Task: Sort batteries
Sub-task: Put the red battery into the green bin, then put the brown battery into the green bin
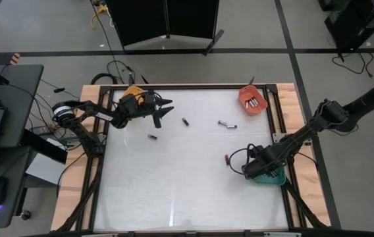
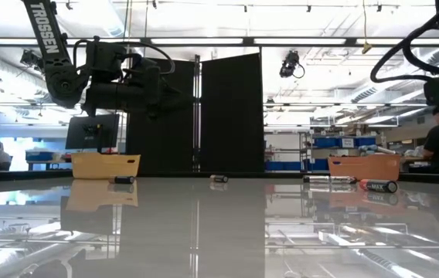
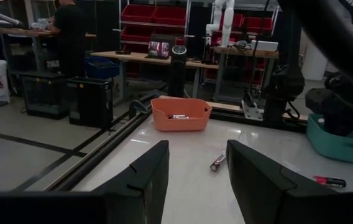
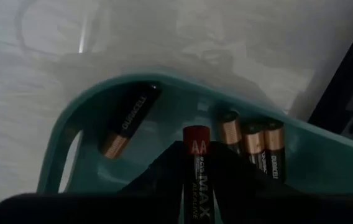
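Over the green tray (image 4: 71, 140) at the table's right edge, the right gripper (image 4: 195, 180) holds a red-and-black AA cell (image 4: 195, 177) between its fingers, the cell's red end pointing into the tray; the jaws stand narrow around it. Inside the tray lie four more batteries: one dark cell (image 4: 130, 118) with a copper end lying slantwise by itself, and three copper-topped cells (image 4: 251, 142) side by side near the far wall. From above, this gripper (image 1: 256, 164) hangs over the tray (image 1: 274, 178), and a red-tipped cell (image 1: 228, 158) lies on the table (image 1: 174, 178) just beside it. Farther up the table, two cells (image 1: 226, 124) lie end to end near the middle, one small dark cell (image 1: 185, 122) lies to their left, and another (image 1: 153, 137) lies lower left of that. The orange tray (image 1: 253, 99) at the upper right corner holds a few cells (image 1: 253, 103). The left gripper (image 1: 162, 108) hovers above the upper left part of the table, its fingers (image 3: 148, 180) spread wide with nothing between them, near a tan tray (image 1: 133, 90) at the table's upper edge. In the low view that tray (image 2: 105, 164) stands at the left with a cell (image 2: 124, 179) before it.
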`<control>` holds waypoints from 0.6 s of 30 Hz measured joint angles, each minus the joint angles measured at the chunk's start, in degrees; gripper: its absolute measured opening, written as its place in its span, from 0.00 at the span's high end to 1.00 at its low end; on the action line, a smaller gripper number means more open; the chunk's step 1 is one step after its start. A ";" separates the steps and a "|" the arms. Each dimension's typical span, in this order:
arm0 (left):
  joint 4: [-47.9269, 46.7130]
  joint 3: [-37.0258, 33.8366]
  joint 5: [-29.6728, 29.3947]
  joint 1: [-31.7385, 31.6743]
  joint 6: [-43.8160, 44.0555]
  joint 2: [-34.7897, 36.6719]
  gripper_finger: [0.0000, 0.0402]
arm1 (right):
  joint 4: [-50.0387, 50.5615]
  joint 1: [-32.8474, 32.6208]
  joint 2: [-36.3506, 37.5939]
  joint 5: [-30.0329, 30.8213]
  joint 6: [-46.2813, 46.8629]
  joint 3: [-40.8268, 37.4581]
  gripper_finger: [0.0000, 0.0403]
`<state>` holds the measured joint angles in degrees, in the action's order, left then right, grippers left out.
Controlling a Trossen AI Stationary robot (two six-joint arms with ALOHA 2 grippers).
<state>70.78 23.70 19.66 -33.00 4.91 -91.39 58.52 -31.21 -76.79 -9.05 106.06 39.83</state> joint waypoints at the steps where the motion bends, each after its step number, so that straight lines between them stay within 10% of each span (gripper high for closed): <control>1: 0.00 0.00 0.08 0.02 -0.03 0.00 0.58 | 0.04 0.21 0.00 -0.23 -0.02 0.02 0.74; 11: 0.01 0.00 2.43 0.05 -0.03 0.00 0.58 | 4.11 3.55 0.30 -2.39 -7.33 3.55 0.63; 18: -0.24 0.00 7.97 0.09 2.80 4.17 0.59 | 20.57 7.57 2.73 2.77 -20.82 15.90 0.89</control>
<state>70.54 23.70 27.63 -32.91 7.70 -87.22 79.10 -23.64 -74.06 -6.29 85.24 55.74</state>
